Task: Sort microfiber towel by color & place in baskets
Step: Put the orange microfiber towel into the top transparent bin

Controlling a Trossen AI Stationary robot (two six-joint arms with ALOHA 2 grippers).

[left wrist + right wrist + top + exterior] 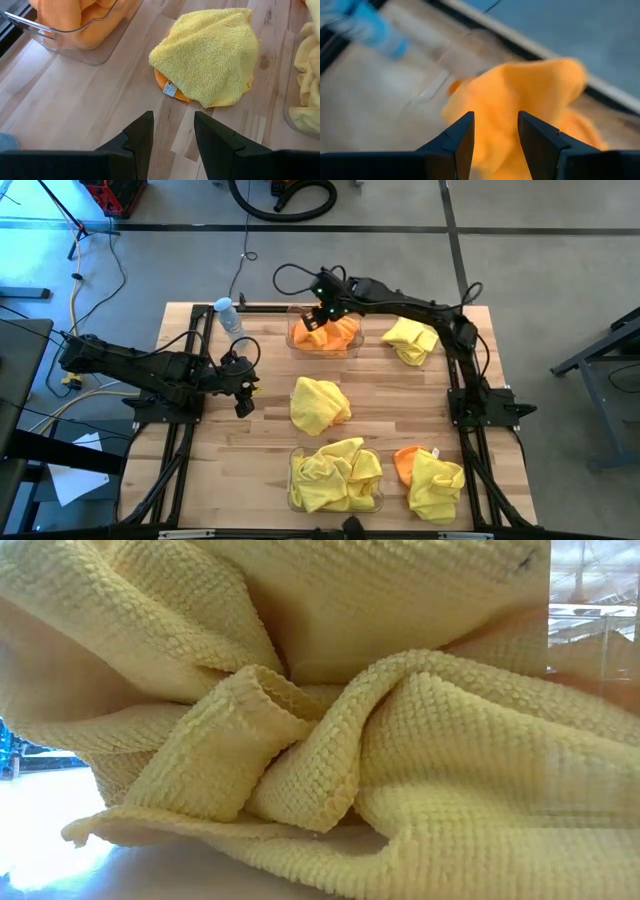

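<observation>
Two clear baskets stand on the wooden table. The far basket point(325, 337) holds orange towels point(520, 95). The near basket point(336, 477) holds yellow towels point(330, 730), which fill the low view. My right gripper point(319, 317) hangs open just above the orange heap in the far basket point(470, 47); in its wrist view the fingers point(462, 135) stand apart over the cloth. My left gripper point(243, 396) waits open above bare table at the left, short of a loose yellow towel point(210, 55) that lies on an orange one point(172, 90).
A loose yellow towel point(412, 340) lies at the far right. An orange and a yellow towel point(430, 480) lie at the near right. A small water bottle point(228, 315) stands at the far left, by the table's edge. Bare wood shows at the table's left side.
</observation>
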